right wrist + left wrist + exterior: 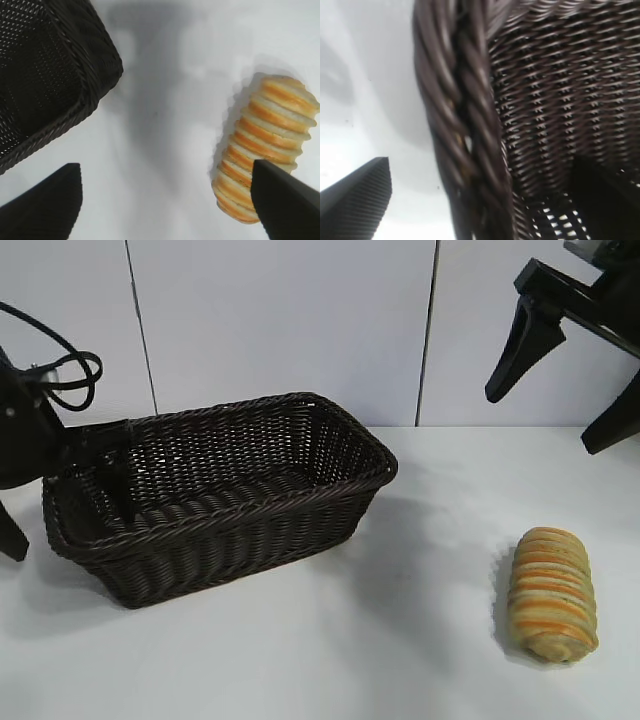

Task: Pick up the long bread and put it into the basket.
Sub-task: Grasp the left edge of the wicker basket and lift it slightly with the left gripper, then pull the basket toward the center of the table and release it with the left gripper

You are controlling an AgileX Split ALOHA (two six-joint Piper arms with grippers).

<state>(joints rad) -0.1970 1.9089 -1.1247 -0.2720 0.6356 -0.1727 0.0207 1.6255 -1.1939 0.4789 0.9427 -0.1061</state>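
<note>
- The long bread (552,594) lay on the white bench (380,640) at the near right, its long axis running roughly near to far, well apart from the basket (215,495), which sat at the left with nothing visible inside.
- The right claw (565,380) hung high at the far right, its two dark fingers spread wide and holding nothing; in the right wrist view the loaf (262,145) sat toward one finger, not centred in the gap.
- The left claw (95,465) was at the basket's left end, its fingers straddling the braided rim (465,130), one finger (357,200) outside over the bench and one inside. Whether they pressed the rim could not be told.
- The loaf looked light. Its crosswise ridges should give the fingers something to bite on, but if it was real bread it would likely squash under a hard squeeze.
- The best hold seemed to be across the short width, near the middle of its length, so it would hang level and not tip.
- Open bench surrounded the loaf on every side, so a straight descent looked free.
- The bench between loaf and basket was bare; the carry would need height to pass over the basket's right rim (385,465).
- The basket's mouth was far larger than the loaf, leaving generous room for the drop.
</note>
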